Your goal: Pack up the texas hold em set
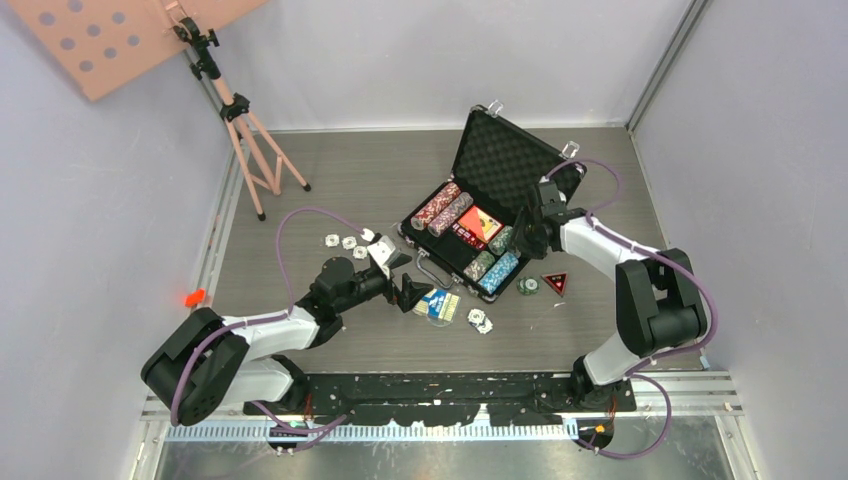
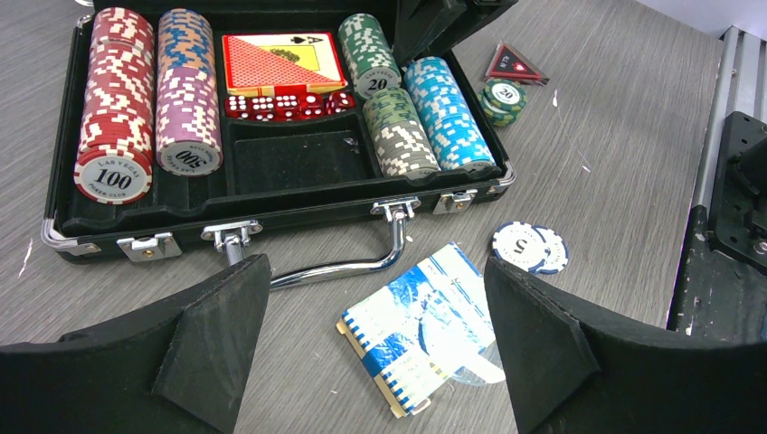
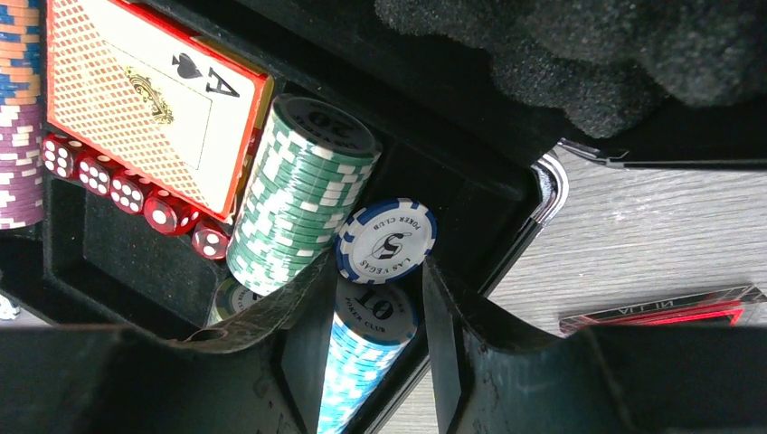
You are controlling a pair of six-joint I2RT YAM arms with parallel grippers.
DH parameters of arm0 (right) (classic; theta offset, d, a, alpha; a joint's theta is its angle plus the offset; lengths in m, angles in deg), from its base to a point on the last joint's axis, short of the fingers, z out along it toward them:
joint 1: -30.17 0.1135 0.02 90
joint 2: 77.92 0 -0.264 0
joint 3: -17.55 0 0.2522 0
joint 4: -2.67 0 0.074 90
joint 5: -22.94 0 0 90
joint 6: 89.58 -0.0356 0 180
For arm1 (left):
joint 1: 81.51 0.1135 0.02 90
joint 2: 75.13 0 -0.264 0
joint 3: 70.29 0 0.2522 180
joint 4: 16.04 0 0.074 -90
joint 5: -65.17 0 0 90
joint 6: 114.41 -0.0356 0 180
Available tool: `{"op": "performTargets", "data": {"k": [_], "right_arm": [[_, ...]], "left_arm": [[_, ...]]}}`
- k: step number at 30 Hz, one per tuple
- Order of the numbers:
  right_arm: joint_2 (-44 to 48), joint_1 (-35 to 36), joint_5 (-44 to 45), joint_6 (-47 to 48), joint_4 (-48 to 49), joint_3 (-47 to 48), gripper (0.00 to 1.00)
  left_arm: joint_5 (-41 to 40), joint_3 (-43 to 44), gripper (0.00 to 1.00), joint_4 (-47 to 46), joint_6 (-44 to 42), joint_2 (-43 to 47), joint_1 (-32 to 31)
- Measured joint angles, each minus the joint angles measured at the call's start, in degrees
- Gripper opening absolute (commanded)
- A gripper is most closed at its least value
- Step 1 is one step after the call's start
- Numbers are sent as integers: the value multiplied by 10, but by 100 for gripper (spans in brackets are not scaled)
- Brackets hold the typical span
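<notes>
The black silver-trimmed briefcase [image 1: 470,262] lies open with its foam lid up. It holds rows of chips, a red card deck [image 2: 282,61] and red dice [image 2: 285,104]. My left gripper [image 2: 380,348] is open well above the blue card deck [image 2: 418,327], which lies on the table in front of the case handle. My right gripper [image 3: 378,312] reaches into the case's right end, its fingers either side of the light-blue chip row [image 3: 362,371]. A white-and-blue "5" chip [image 3: 386,240] sits pinched at its fingertips, beside the green row [image 3: 298,194].
Loose chips lie on the table: white-and-blue ones [image 2: 529,247] right of the blue deck, a green "20" stack [image 2: 503,99], and several white ones [image 1: 345,242] at the left. A red triangular marker [image 1: 555,282] lies right of the case. A pink tripod [image 1: 245,130] stands at the back left.
</notes>
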Motion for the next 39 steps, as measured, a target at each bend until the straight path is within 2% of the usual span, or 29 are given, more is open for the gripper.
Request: {"op": "performTargets", "data": {"k": [3,7,8,10,25,39], "right_arm": [[-7,1,1,8,-17,14,42],[-19,6,5,23,-46,41,31],[-22,7,7,26,-53,47,25],[-23,9,13,33,-62,56,23],[-16,10,38,45,-96,73,22],[-9,4,82,53,-178,66,28]], "left_arm": [[0,0,91,0,0,0,0],[0,0,91,0,0,0,0],[0,0,91,0,0,0,0],[0,0,91,0,0,0,0],[0,0,91,0,0,0,0],[1,0,91,0,0,0,0]]}}
